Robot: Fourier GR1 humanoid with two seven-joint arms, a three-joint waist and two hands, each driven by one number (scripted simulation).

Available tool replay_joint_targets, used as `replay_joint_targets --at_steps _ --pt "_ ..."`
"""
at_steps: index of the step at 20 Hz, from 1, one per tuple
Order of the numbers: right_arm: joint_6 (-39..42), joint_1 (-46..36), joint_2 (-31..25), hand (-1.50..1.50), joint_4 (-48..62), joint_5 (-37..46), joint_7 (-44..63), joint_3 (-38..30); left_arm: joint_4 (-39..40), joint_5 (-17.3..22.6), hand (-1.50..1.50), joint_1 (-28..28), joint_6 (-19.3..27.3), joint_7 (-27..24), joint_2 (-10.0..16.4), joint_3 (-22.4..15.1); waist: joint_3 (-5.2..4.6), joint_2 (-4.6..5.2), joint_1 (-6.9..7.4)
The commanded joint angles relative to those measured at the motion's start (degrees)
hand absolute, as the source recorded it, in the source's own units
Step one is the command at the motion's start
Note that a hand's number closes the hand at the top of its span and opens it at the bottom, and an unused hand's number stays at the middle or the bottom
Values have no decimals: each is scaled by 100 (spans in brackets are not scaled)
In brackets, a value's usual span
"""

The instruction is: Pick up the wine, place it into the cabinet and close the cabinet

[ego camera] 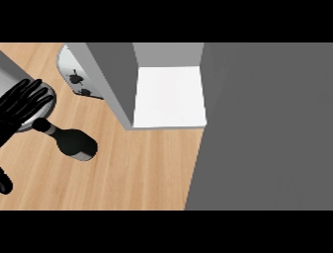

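Black left hand beside rounded wine bottle.

Surface: light wood grain, across the left and centre of the frame.
Appliance: silver, rounded, two dark knobs, upper left.
Light: even, soft shadows.

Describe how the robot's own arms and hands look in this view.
Only the left hand shows, at the view's left edge. It is black all over with a slight sheen, and has a broad palm and slim, jointed fingers with rounded tips. No cable, marking or sleeve can be seen on it. The right hand is out of view.
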Motion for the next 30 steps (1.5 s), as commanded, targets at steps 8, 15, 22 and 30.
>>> replay_joint_targets --at_steps 8,15,22,30 --pt "-374 -136 -275 -150 -1234 924 783 477 1125 -1472 -150 25 -492 -1474 2 185 -8 -22 -19" --pt "-385 -69 -495 -150 -1033 523 542 329 2569 -2500 -150 -658 -328 -2446 11 -19 -8 23 -87" --pt "-490 -112 -595 -150 -961 459 268 364 3249 -3238 -150 -599 67 -3606 -37 -342 -13 32 -116" --pt "-679 -159 -706 -150 -798 534 180 455 4170 -3465 -150 -797 185 -4220 -29 -616 -14 31 -135"
